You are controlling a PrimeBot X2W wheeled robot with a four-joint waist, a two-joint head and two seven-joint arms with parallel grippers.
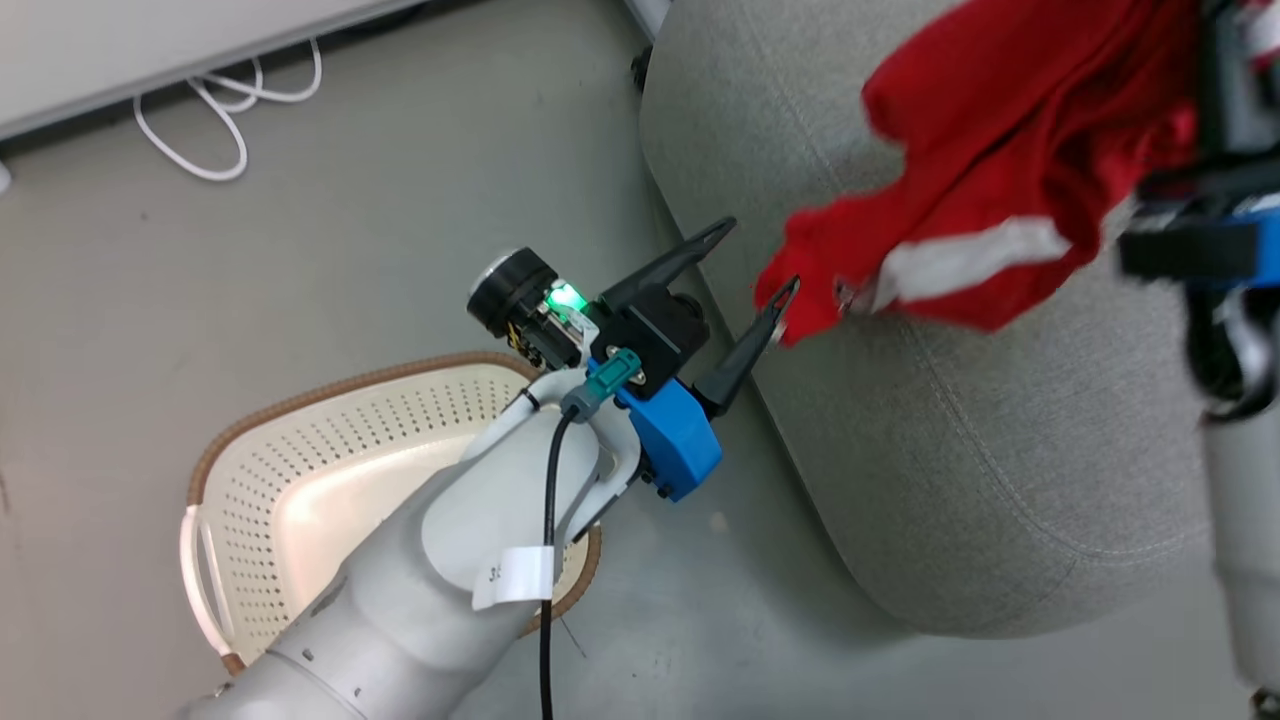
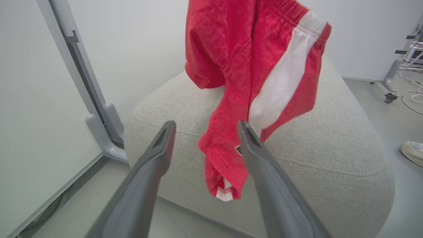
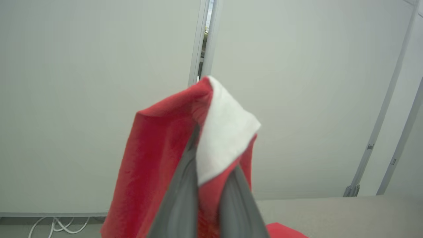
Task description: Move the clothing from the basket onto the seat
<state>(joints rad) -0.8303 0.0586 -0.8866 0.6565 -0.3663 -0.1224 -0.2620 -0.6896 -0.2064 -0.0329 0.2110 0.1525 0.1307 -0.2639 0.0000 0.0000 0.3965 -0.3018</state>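
Observation:
A red garment (image 1: 1000, 150) with a white stripe hangs over the grey seat (image 1: 960, 450), and my right gripper (image 3: 211, 155) is shut on its top fold. The garment (image 2: 244, 66) drapes down to the seat's front edge (image 2: 330, 148). My left gripper (image 1: 765, 252) is open at the low hem, one fingertip (image 1: 790, 288) close against the fabric; the hem hangs between its fingers (image 2: 165, 142). Behind my left forearm, the cream basket (image 1: 300, 470) sits on the floor with no clothing in its visible part.
White cables (image 1: 225, 110) loop on the floor by the wall at the back left. A grey frame post (image 2: 99, 112) stands beside the seat. A wheeled stand (image 2: 390, 96) and a person's shoe (image 2: 413, 152) are on the floor beyond it.

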